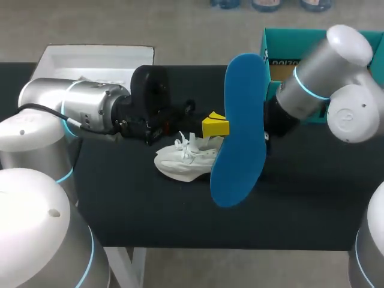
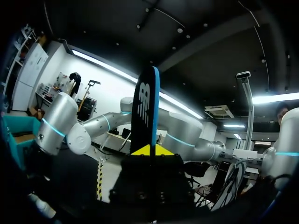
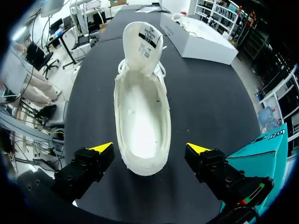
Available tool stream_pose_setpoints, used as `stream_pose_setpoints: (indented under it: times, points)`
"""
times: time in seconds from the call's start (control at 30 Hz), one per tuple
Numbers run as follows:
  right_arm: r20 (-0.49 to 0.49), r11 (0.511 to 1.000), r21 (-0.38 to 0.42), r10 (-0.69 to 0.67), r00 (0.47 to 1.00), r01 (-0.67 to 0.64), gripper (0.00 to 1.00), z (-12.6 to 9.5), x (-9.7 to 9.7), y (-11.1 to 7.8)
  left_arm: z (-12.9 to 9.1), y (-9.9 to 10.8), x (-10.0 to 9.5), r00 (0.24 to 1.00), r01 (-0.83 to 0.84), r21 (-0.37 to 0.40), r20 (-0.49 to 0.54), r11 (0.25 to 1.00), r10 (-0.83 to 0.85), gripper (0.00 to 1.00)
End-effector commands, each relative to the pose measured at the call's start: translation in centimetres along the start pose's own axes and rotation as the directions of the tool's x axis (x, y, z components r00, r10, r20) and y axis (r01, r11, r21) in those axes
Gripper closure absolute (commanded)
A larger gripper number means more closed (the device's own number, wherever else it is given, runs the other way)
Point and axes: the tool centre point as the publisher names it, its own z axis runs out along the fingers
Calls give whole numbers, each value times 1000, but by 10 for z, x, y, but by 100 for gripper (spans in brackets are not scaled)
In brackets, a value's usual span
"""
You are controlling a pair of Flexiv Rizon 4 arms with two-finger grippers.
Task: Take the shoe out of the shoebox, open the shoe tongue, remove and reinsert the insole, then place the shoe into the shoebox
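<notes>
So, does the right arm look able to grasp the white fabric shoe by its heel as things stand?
Probably yes: the right gripper is open, its fingers flanking the heel of the white fabric shoe with nothing between; the left gripper holds the blue insole clear.

The table [image 1: 300, 222] presents a flat black top surface, and a white open-topped box [image 1: 96, 59] holding crumpled white paper [image 3: 198, 23] rests on that surface at the far left corner, close to the edge.

1 shoe [image 3: 140, 121], 1 insole [image 1: 240, 132], 2 hands [image 2: 149, 150] [image 3: 150, 148], apparently 2 boxes [image 1: 282, 45] [image 1: 90, 60]
</notes>
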Motion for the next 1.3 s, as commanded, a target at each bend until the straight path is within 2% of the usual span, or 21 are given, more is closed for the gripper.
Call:
stream_pose_setpoints:
  times: [0.03, 0.37, 0.57, 0.97, 1.3]
  points:
    - [7, 957, 290, -3, 1000, 1, 0, -18, 5, 8, 1, 1, 0, 1000, -1, 3, 1, 1000, 1, 100]
    - [-1, 946, 324, -28, 1000, 26, 0, -29, 7, 17, 1, 1, 0, 1000, -1, 3, 1, 1000, 1, 100]
    - [-9, 953, 302, -30, 1000, 31, 0, -37, 4, 24, 1, 1, 0, 1000, -1, 3, 1, 1000, 1, 100]
    - [-11, 960, 278, 37, 999, -33, 0, -40, 2, 20, 1, 1, 0, 1000, -1, 3, 1, 1000, 1, 100]
    - [-9, 960, 278, 37, 999, -33, 0, -42, 2, 20, 1, 1, 0, 1000, -1, 3, 1, 1000, 1, 100]
